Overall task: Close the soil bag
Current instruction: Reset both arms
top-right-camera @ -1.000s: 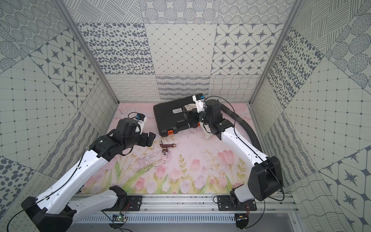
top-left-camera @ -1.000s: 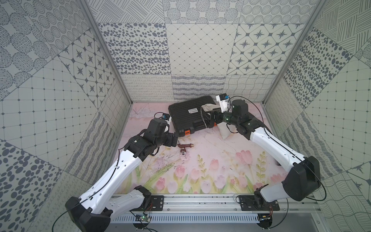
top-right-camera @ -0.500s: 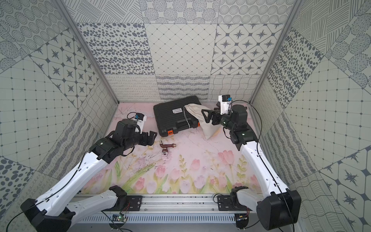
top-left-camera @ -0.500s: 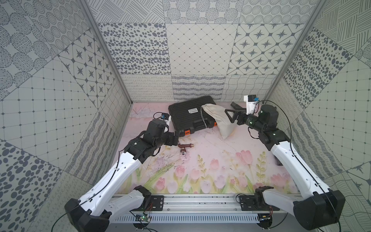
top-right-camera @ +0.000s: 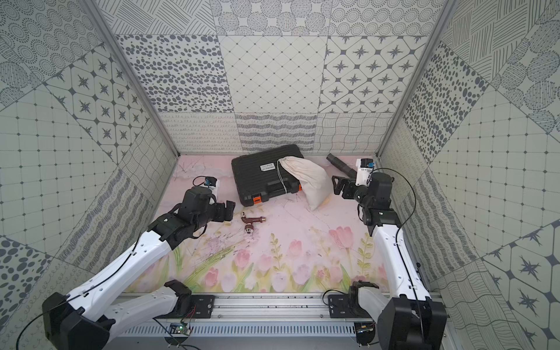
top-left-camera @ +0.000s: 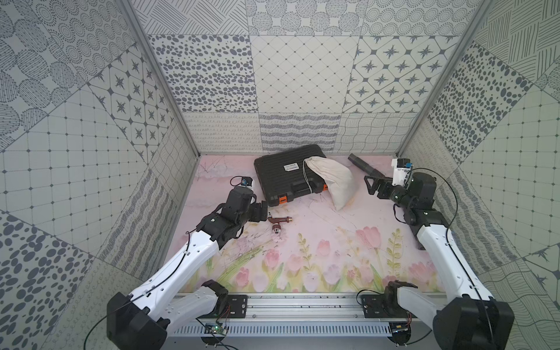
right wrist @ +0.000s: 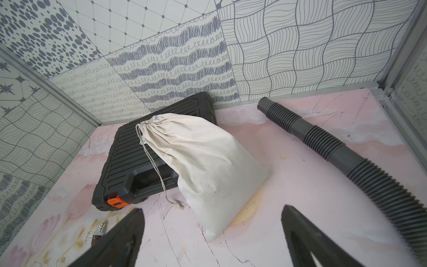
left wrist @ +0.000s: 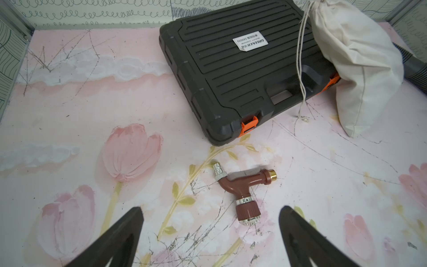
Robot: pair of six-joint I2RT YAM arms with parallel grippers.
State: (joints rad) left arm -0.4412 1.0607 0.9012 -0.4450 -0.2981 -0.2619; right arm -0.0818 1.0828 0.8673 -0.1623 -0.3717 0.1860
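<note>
Since its neck was gathered tight, closing the soil bag (top-left-camera: 331,181) looked done.
It leaned on the black case (top-left-camera: 278,175) at the desk's (top-left-camera: 333,236) far side; left and right jaws stood apart, empty.

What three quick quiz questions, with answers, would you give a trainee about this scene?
1. True or false: the soft cream-white cloth drawstring bag lies with its gathered neck on the black ribbed plastic case.
2. Which thing lies nearest the left hand? A the bag; B the small brown plastic tap fitting; C the case.
3. Is either the left hand or the right hand gripping the bag's thin white cord?
Key: 1 true. 2 B. 3 No: both hands are open, empty and clear of the cord.
</note>
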